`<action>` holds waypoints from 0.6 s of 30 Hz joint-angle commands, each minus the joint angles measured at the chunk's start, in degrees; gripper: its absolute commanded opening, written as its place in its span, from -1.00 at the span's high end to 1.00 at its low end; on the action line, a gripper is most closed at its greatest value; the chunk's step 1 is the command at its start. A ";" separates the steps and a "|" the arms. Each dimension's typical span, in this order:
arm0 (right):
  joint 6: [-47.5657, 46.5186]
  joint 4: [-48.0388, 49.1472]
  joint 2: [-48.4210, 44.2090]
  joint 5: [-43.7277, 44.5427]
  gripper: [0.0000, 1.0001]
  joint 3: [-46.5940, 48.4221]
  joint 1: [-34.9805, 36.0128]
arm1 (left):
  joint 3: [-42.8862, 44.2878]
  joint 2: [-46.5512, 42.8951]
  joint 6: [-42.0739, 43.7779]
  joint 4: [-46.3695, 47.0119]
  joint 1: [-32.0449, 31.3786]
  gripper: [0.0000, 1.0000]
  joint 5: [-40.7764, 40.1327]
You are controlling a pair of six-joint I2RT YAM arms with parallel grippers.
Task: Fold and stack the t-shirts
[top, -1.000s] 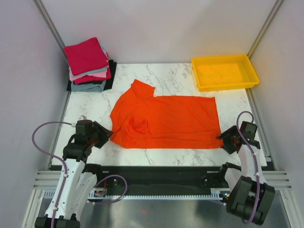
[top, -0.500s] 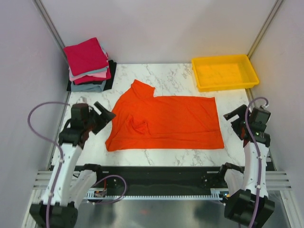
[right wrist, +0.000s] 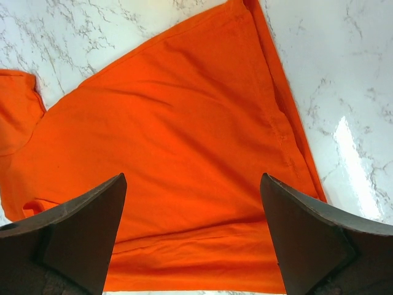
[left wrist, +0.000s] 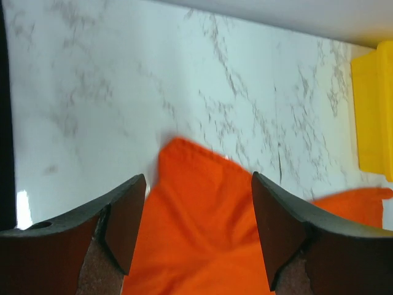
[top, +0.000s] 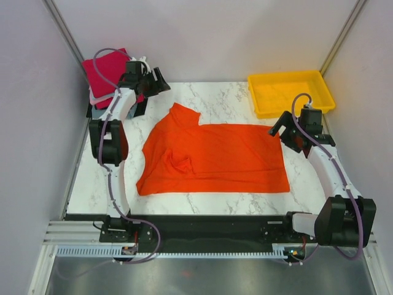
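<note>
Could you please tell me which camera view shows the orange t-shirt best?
The top external view is best. There the orange t-shirt lies partly folded, with its whole outline in sight. The left wrist view catches only one sleeve and some cloth near it. The right wrist view shows much of the body and one edge, but not the whole shirt.

Marble table (top: 104, 175): orange tee (top: 227, 157), yellow tray (top: 293, 112)

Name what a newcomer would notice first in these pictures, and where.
The orange tee lies partly folded across the middle of the marble table. A stack of folded tees, crimson on top, sits at the far left corner, a yellow tray at the far right. The left gripper and right gripper hang open near the tee's far corners.
</note>
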 commanded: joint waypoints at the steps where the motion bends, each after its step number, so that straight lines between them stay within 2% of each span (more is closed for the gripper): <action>1: -2.72 4.46 0.61 -0.02 -0.96 -0.51 0.45 | 17.42 11.84 5.19 -0.68 0.01 -0.53 7.26; 4: -3.60 4.81 1.75 -0.55 -0.96 -0.78 0.63 | 27.64 22.48 4.05 -0.59 -0.08 -0.52 11.39; 7: -4.48 4.90 2.63 -0.56 -0.96 -0.52 0.71 | 30.14 27.24 2.29 0.89 -0.08 -0.51 11.93; 11: -5.01 5.07 3.68 0.06 -0.96 0.10 0.71 | 25.58 27.16 1.49 2.83 -0.51 -0.48 14.74; 13: -5.01 5.51 4.47 -0.03 -0.96 0.10 0.63 | 22.42 24.81 1.23 3.53 -1.13 -0.42 14.13; 16: -4.92 6.39 5.53 -0.03 -0.96 -0.16 0.63 | 11.89 21.11 2.98 7.58 -2.53 -0.42 11.94; 18: -4.92 6.65 5.88 0.23 -0.96 -0.60 0.63 | 10.72 20.74 3.34 7.85 -3.32 -0.42 11.32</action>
